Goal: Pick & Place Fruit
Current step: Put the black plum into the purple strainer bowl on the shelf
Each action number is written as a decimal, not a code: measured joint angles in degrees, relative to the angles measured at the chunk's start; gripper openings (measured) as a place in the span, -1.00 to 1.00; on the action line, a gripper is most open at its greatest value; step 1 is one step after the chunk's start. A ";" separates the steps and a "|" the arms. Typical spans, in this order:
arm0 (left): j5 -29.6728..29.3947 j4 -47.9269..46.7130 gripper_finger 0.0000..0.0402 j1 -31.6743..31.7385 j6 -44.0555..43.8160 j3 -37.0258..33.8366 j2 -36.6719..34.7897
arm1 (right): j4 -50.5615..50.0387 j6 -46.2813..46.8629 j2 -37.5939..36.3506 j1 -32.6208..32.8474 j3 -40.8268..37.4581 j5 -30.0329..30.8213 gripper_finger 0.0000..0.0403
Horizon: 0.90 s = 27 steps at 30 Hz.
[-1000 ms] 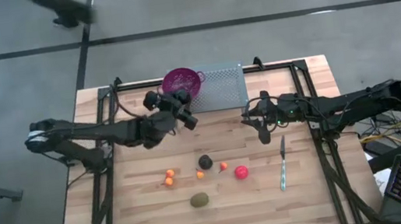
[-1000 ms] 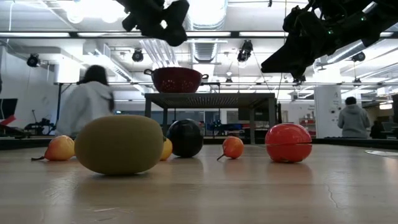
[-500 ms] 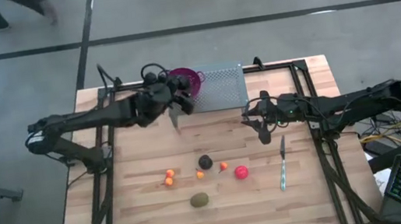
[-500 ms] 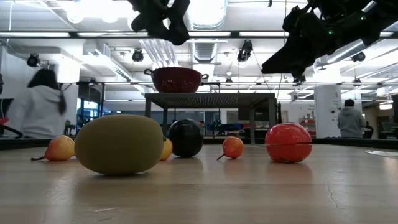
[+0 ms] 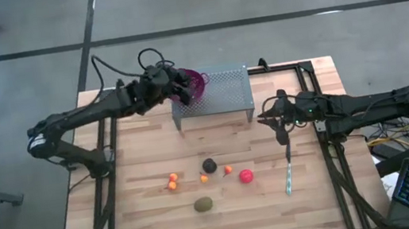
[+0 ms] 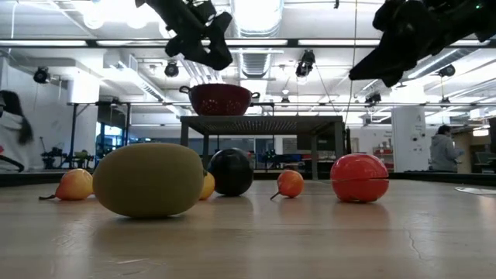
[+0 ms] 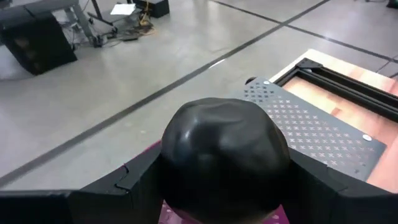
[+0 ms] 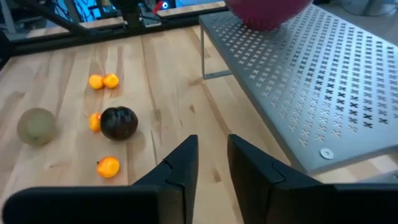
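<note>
Wooden table (image 5: 147, 219) holds the same spread of fruit as a second ago, but the left gripper (image 5: 177, 88) has moved slightly from beside to over the purple colander (image 5: 193, 84) on the perforated metal stand (image 5: 222, 96), clamped on a dark ball (image 7: 221, 158) (it fills the left wrist view). Right gripper (image 5: 280, 122) has shifted slightly toward the teal stick (image 5: 287, 169), its fingers (image 8: 180, 165) close together, holding nothing. On the boards lie the olive oval (image 5: 203, 204), red ball (image 5: 246, 176), second dark ball (image 5: 209, 165) and small orange pieces (image 5: 173, 181).
</note>
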 joint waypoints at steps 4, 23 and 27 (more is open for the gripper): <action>5.53 -0.37 0.28 2.93 -2.21 0.00 0.00 | -2.94 -0.29 -2.71 0.00 -0.21 0.02 -0.72; 11.76 -4.99 0.28 4.08 -7.56 0.07 2.86 | -2.65 0.56 -6.70 2.97 -3.79 -0.09 -0.93; 11.66 -6.24 0.28 4.08 -7.44 1.34 4.84 | -2.57 0.56 -6.24 2.97 -3.79 -0.07 -0.89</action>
